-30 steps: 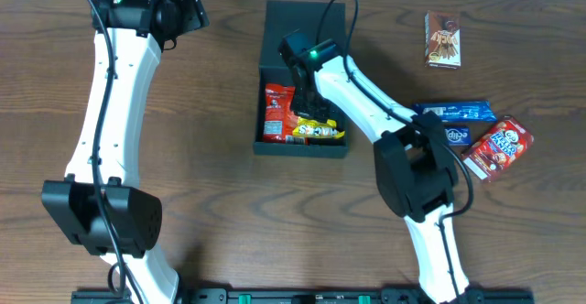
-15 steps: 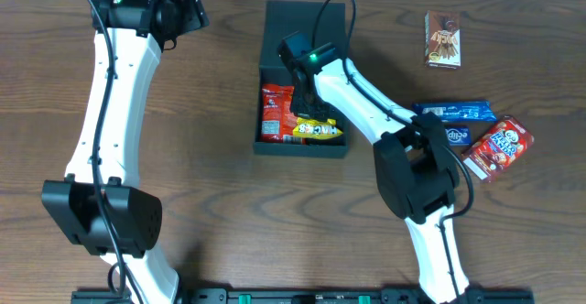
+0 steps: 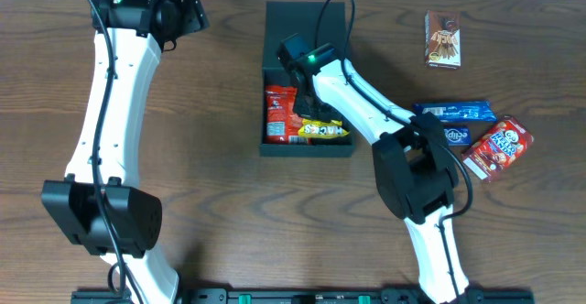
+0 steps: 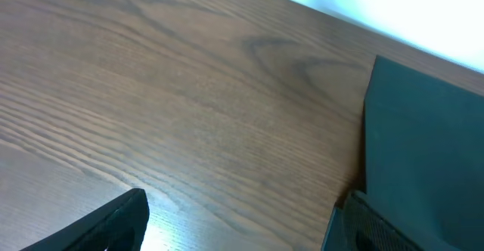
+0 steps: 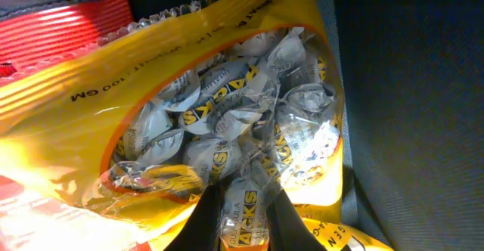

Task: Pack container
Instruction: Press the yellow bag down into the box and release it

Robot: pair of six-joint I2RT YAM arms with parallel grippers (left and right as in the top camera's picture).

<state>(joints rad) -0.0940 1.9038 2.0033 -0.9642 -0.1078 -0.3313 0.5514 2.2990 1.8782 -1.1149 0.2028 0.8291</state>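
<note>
The container [image 3: 306, 149] runs lengthwise away from the robot, flap [image 3: 307, 29] farthest. Inside it, right claw [image 5: 240, 206] pinches a yellow candy bag [image 5: 227, 107]; left claw [image 4: 238, 232] gapes empty beside the flap.

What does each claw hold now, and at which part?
Right claw pinches the yellow candy bag at its clear window; left claw is open, empty.

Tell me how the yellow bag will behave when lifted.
Probably floppy: the yellow bag is thin crinkled film and would sag from the pinch of the right hand. Its loose wrapped sweets likely shift and slump. The glossy film may slip.
</note>
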